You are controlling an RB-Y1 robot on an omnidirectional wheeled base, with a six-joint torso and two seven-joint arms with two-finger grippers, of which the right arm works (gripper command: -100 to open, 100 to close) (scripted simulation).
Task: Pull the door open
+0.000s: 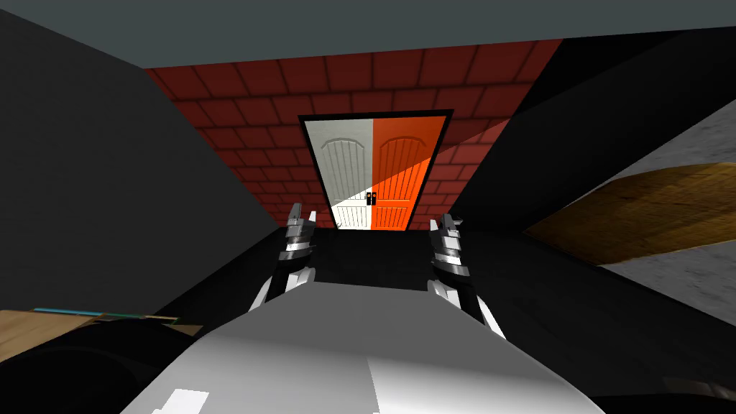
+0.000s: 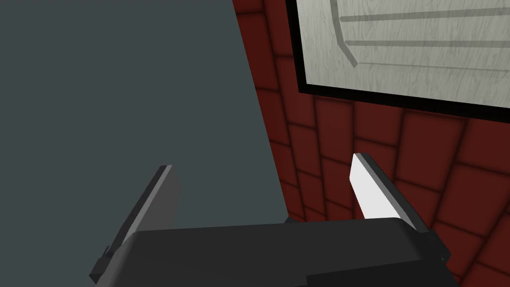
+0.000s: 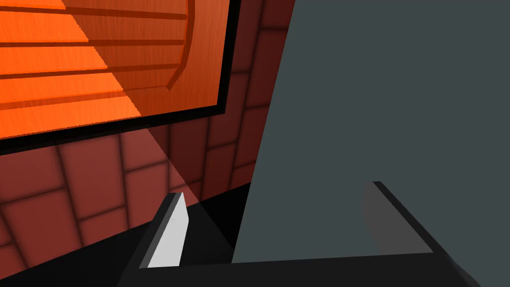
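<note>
While both arms are reaching forward, the panelled double door (image 1: 374, 171) is standing at the far end of the room, straight ahead and well apart from both grippers. Its two leaves are sitting flush inside a thin black frame (image 1: 310, 165). The left leaf (image 1: 346, 169) is showing pale grey-white wood grain, and the right leaf (image 1: 402, 169) is glowing bright orange with a slanting shadow across it. A pair of small dark handles (image 1: 371, 198) is sitting where the leaves meet, low on the door.

The left gripper (image 1: 302, 211) is hanging released, its two thin grey fingers (image 2: 371, 189) standing wide apart and holding nothing. Past them its wrist view is looking at a corner of the white leaf. The right gripper (image 1: 451, 220) is likewise spread and holding nothing, its fingers (image 3: 172, 234) pointing toward a corner of the orange leaf.

A wall of dark red bricks (image 1: 237, 100) is surrounding the frame above and on both sides. A glossy black floor (image 1: 374, 251) is running from the door's foot back between the two arms. A flat slate-grey ceiling (image 1: 359, 21) is spreading overhead, and a dark grey wall (image 1: 108, 180) is closing in the left side. To the right, beyond a black slanting wall (image 1: 575, 108), a brown wood-grained patch (image 1: 647, 208) is lying on a speckled light grey surface (image 1: 690, 136).
</note>
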